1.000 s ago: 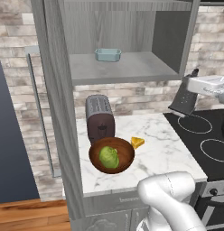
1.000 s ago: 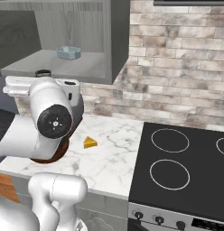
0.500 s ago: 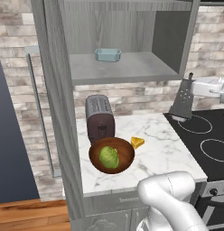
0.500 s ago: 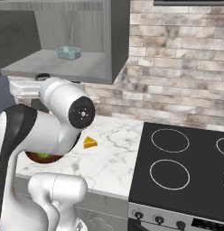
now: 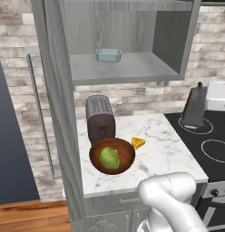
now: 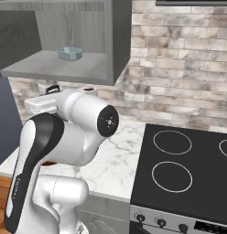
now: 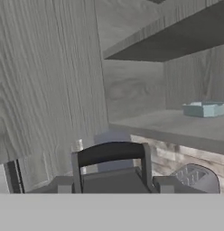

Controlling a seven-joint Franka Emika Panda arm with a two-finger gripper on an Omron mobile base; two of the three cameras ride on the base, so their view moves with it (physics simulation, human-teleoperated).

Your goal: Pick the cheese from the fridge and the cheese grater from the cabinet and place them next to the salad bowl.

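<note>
The dark grey cheese grater (image 5: 194,108) hangs upright over the stove's back left burner, and my gripper (image 5: 206,94) is shut on its top from the right. In the hand view its black handle (image 7: 111,155) arches right in front of the camera. The brown salad bowl (image 5: 112,156) with green leaves sits at the counter's front. The yellow cheese (image 5: 138,143) lies just right of it, touching or nearly touching the rim. The grey wood-grain cabinet (image 5: 128,68) stands open. In the right base view my arm hides the bowl and cheese.
A light blue dish (image 5: 108,55) stands on the cabinet shelf. The toaster (image 5: 100,118) is behind the bowl. The open cabinet door (image 5: 60,113) juts out at the left, with the dark fridge (image 5: 7,136) beyond. The black stove (image 5: 214,145) lies right of the counter.
The grater has gone from tilted to upright and sunk a little over the stove. The arm's elbow has swung to the right in the right base view.
</note>
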